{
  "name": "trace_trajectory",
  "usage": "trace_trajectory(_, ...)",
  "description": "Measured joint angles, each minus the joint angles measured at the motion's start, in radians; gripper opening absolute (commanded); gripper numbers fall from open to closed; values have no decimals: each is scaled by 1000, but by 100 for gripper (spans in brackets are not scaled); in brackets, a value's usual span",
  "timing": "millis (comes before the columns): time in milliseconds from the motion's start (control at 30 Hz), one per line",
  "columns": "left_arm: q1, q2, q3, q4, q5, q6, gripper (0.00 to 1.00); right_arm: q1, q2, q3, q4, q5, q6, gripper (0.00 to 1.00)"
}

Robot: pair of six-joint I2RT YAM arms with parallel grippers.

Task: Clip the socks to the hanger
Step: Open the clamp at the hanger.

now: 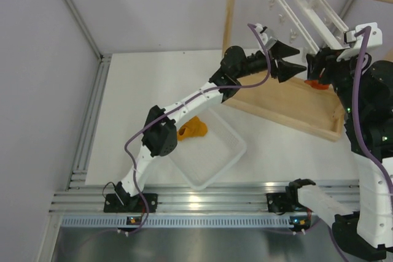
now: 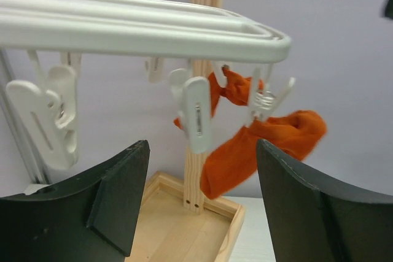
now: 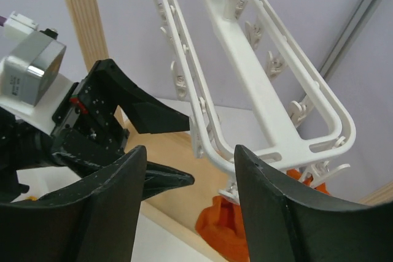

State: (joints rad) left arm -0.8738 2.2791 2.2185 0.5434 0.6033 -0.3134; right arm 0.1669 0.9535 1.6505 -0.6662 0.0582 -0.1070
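ROBOT CLIPS LAUNDRY: The right tool (image 3: 190,151) is seen spread, with nothing pinched, just beneath the end corner of the hanger (image 3: 245,72). A red-orange sock (image 2: 270,142) is held there by the dangling clips; whether a second one hangs with it cannot be told. The left tool (image 1: 299,57), likewise spread and empty, is held level with the hanger's row of clips, with a free clip (image 2: 198,115) straight ahead of it. The hanger is hung from the top bar of the wooden rack (image 1: 230,16). A yellow-orange sock (image 1: 192,129) lies in the white tray (image 1: 230,151) on the tabletop (image 1: 135,90), well below the hanger. The red-orange clipping is judged still under way. The left tool must next be closed on the free clip ahead of it. Little room is left among the tools, the clips and the rack's post, while open room is found towards the tray.
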Motion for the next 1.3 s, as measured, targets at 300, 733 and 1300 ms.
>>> trace_trajectory(300, -18, 83, 38, 25, -191, 25, 62, -1, -72, -114, 54, -17, 60, 62)
trace_trajectory(733, -17, 87, 35, 180, -225, 31, 19, -2, -95, -212, 124, -23, 117, 57)
trace_trajectory(1300, -18, 16, -63, 158, -177, 119, 3, -5, 3, -244, 210, -213, 275, 36)
